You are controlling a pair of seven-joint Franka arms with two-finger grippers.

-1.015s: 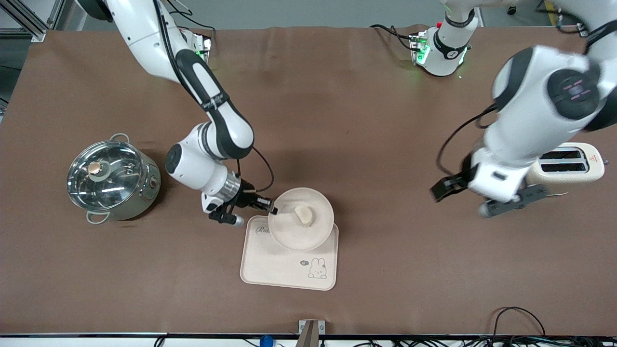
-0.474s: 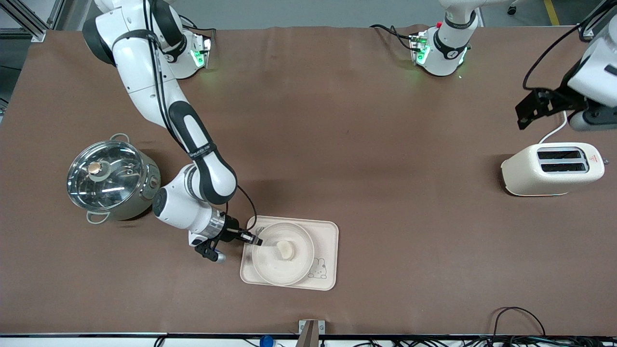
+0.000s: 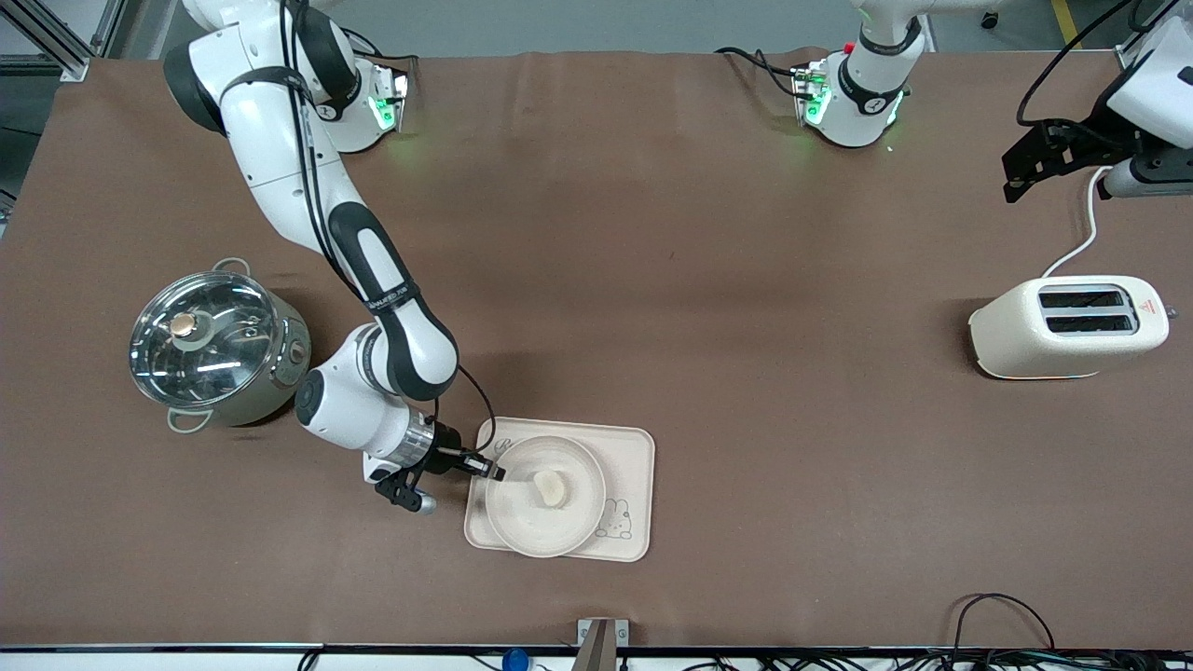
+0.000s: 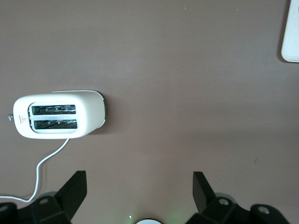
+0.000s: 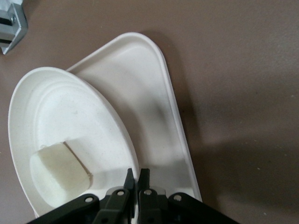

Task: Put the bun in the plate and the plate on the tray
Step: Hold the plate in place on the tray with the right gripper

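Pinched nearly together, our right gripper (image 5: 136, 173) clamps the plate (image 3: 545, 496) by its rim, low and centre in the front view, to seat it on the tray (image 3: 629, 452). We see the bun (image 3: 550, 486) lying in the plate. Our left gripper (image 4: 139, 186), upper right there, waits wide open over the table, holding nothing.
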